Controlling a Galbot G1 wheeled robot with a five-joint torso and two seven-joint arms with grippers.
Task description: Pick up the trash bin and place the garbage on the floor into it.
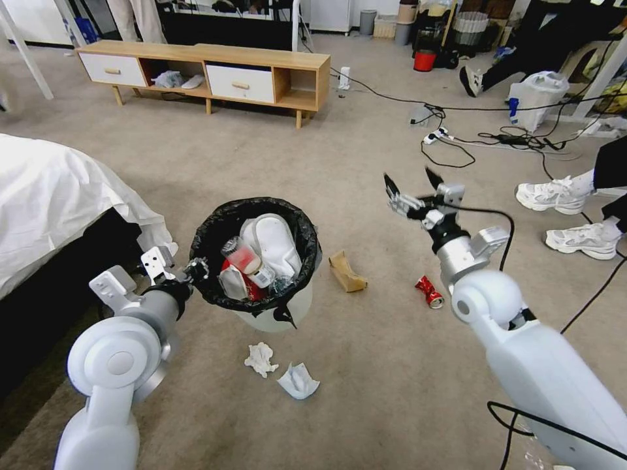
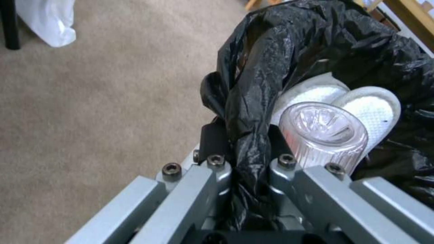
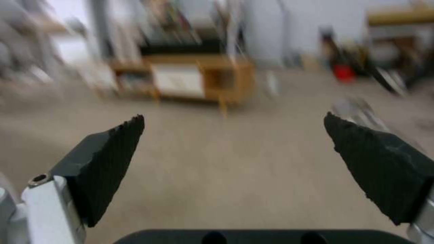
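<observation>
Beige carpet floor point(image 1: 366, 215), litter strewn around your held bin.
Your left gripper point(image 2: 246, 162) is clamped on the trash bin point(image 1: 256, 261) liner's rim; hold it level, it's nearly full. Nearest lie two tissues point(image 1: 261, 358), then the cardboard piece point(image 1: 346, 271) and crushed can point(image 1: 429, 291) beside it. Your right gripper point(image 1: 411, 185) hangs spread and empty above these; cables point(image 1: 457, 140) and sneakers point(image 1: 555, 194) crowd beyond.
</observation>
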